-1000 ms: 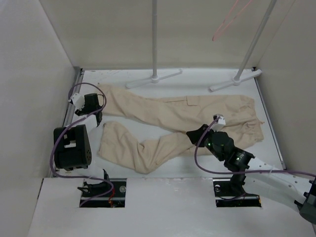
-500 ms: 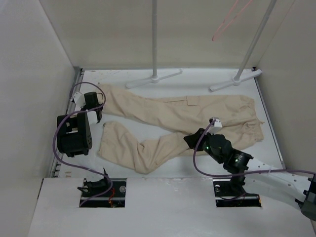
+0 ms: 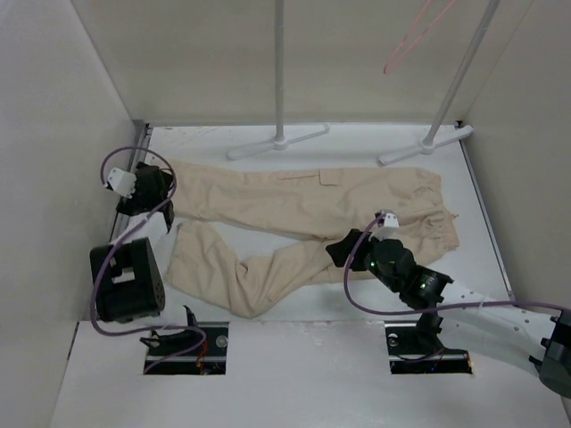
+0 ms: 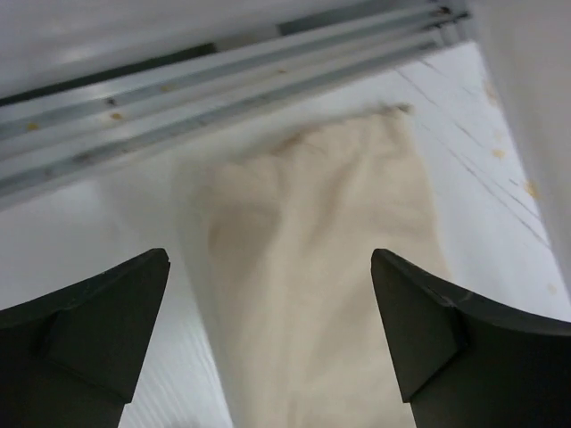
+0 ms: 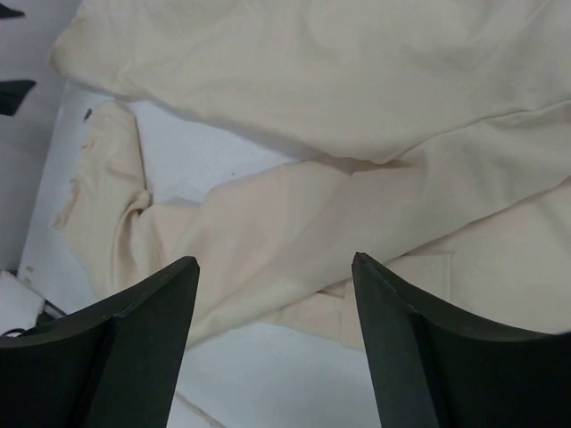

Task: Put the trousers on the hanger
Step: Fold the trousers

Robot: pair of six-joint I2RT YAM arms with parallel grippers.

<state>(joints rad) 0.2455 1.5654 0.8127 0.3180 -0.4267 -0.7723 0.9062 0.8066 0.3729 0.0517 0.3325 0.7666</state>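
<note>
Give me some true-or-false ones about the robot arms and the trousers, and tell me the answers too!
1. The trousers lie spread out on the table. True.
2. The pink hanger lies on the table next to the trousers. False: it is up high at the back, near the right-hand pole, well away from the trousers.
3. The left gripper is open, with the end of one trouser leg showing between its fingers. True.
4. The right gripper is squeezing a bunch of cloth. False: it is open over the middle of the trousers, and nothing is pinched in it.
</note>
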